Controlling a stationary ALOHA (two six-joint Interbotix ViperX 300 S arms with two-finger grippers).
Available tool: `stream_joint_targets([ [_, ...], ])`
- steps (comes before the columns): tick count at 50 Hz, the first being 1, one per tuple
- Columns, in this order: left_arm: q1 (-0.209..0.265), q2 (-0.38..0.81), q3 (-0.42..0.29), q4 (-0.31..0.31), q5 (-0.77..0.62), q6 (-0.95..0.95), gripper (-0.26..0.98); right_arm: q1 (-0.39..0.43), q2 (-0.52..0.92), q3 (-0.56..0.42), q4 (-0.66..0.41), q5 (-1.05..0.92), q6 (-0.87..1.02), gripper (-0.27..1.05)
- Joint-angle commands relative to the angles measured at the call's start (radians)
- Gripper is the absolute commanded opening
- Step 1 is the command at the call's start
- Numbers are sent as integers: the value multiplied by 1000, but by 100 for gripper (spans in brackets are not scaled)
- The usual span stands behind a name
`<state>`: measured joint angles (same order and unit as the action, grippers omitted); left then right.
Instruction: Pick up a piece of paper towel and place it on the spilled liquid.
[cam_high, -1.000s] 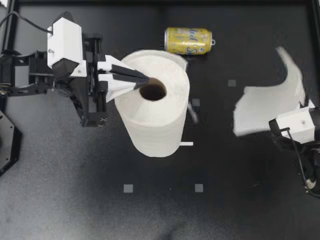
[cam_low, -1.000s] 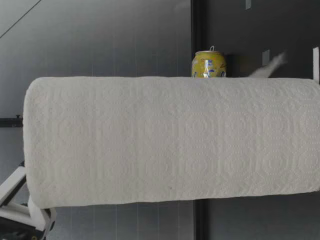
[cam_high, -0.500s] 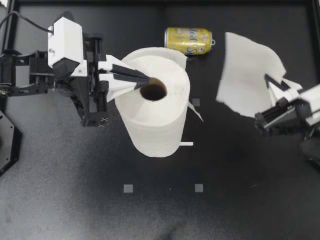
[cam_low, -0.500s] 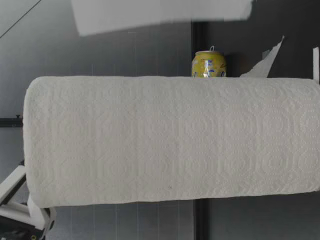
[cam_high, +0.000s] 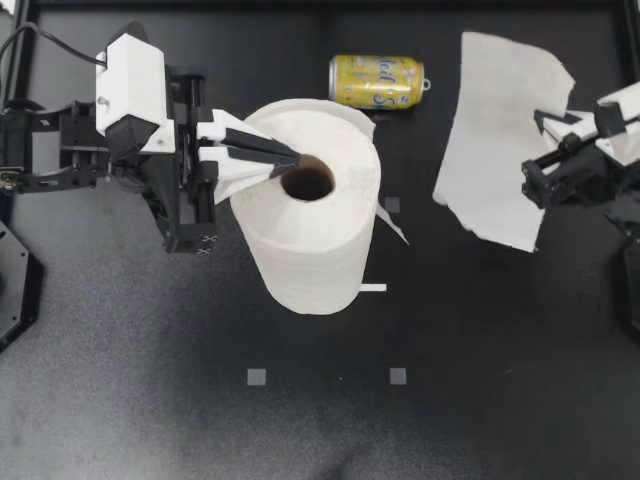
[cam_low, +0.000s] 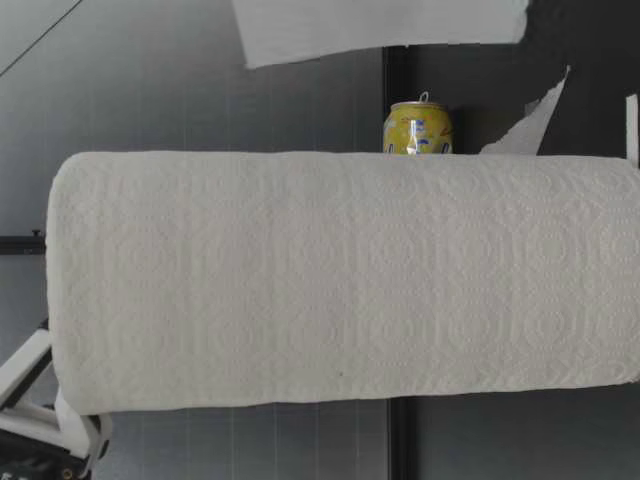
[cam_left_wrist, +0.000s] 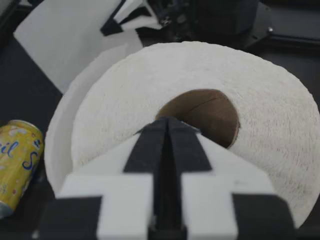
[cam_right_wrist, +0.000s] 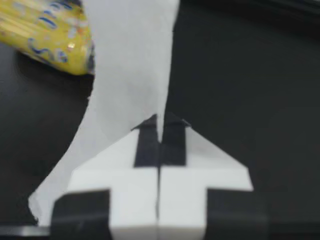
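Observation:
A big white paper towel roll stands upright mid-table. My left gripper is shut, its tips pressing on the roll's top beside the cardboard core; nothing sits between its fingers. My right gripper is shut on a torn-off sheet of paper towel, held up in the air at the back right. From the right wrist, that sheet hangs ahead of the closed fingertips. In the low view the sheet floats above the roll. No spilled liquid shows clearly on the dark table.
A yellow drink can lies on its side behind the roll, also in the low view. A torn tail hangs off the roll's right side. A small white strip lies by the roll's base.
My right gripper has swung from the right edge toward the back of the table, lifting the torn sheet with it. The left gripper and roll have stayed put.

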<state>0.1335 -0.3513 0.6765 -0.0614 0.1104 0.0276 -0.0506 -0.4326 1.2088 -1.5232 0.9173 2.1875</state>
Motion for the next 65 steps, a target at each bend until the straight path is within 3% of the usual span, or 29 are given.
stream_joint_targets([
  [1, 6, 52, 18, -2, 5, -5, 6, -54, 23, -5, -26, -18, 2, -12],
  [15, -12, 38, 21, 2, -63, 8, 6, -198, 176, -38, -101, -84, 3, -12],
  [46, -34, -104, 83, 8, -138, 12, 6, -328, 377, -164, -170, -141, 3, -12],
  [55, -35, -110, 80, 9, -164, 29, 6, -383, 440, -213, -206, -186, 2, -12],
  [65, -34, -123, 72, 9, -179, 48, 6, -388, 485, -267, -218, -190, 0, -12],
])
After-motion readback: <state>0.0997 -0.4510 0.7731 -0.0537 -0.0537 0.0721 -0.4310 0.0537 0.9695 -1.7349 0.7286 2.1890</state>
